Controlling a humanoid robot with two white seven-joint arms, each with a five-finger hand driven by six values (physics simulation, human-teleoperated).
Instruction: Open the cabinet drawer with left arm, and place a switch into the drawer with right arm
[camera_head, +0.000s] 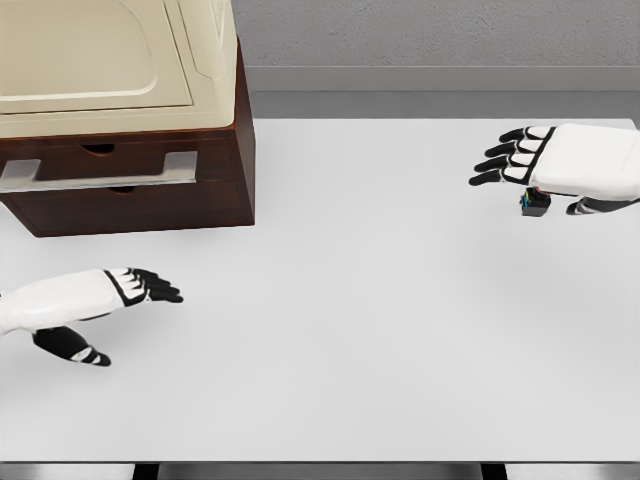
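A dark wooden cabinet (215, 180) with a cream top stands at the table's back left. Its drawer (90, 160) carries a long silver handle (100, 172) and looks closed. My left hand (140, 300) hovers low on the left, in front of the cabinet and apart from it, fingers spread and holding nothing. At the far right, my right hand (522, 175) lies flat with its fingers stretched leftward. A small black switch (533, 204) peeks out from under its palm, mostly hidden. I cannot tell whether the hand touches it.
The white table (360, 300) stretches between the two hands. Its front edge runs along the bottom of the view, and a grey wall stands behind the back edge.
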